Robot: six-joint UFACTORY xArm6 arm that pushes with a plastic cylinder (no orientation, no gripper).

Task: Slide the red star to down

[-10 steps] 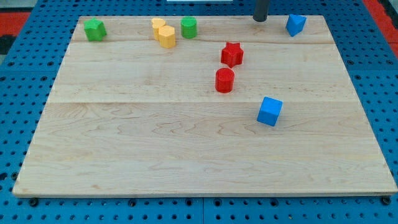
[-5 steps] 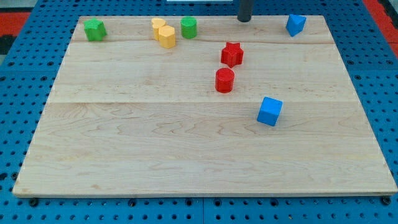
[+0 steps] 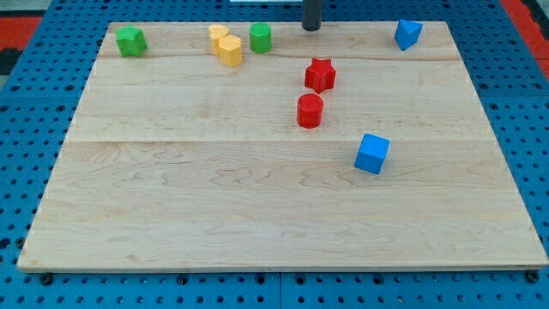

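The red star (image 3: 320, 74) lies on the wooden board (image 3: 214, 197) right of centre, near the view's top. My tip (image 3: 310, 28) stands at the board's top edge, above the star and a little to its left, apart from it. A red cylinder (image 3: 310, 111) sits just below the star, close to it.
A green cylinder (image 3: 261, 38) stands left of my tip. Two yellow blocks (image 3: 226, 45) lie further left, touching. A green block (image 3: 130, 40) sits at the top left. A blue block (image 3: 407, 33) sits at the top right. A blue cube (image 3: 372, 153) lies lower right.
My tip has moved left along the board's top edge, from right of the star to just left of it. No block has moved.
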